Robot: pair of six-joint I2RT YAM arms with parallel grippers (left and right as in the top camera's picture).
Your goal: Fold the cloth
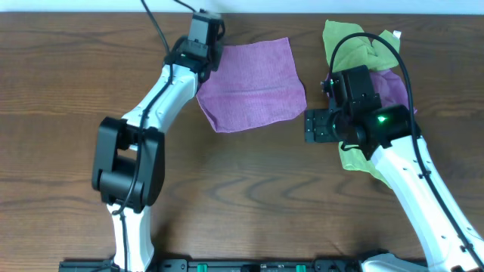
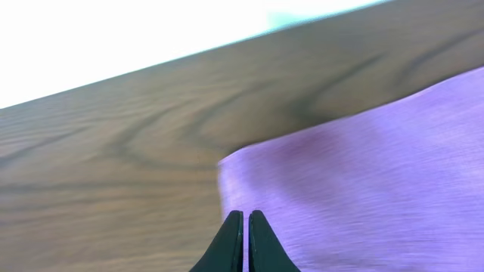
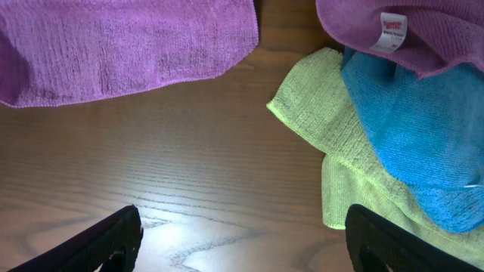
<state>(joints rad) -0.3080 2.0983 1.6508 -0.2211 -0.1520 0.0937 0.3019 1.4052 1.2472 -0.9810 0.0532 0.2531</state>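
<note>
Lying flat and unfolded on the surface (image 1: 249, 166), the cloth (image 1: 252, 85) awaits every fold; left end effector (image 2: 243, 240) clenched empty at its corner, right end effector (image 3: 242, 242) released.

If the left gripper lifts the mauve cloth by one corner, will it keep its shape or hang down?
The mauve cloth would probably hang limp: it lies flat, with soft wavy edges. It seems light, being thin against the table. Its fuzzy weave should resist slipping between the left gripper fingers, which look closed at its corner.
</note>
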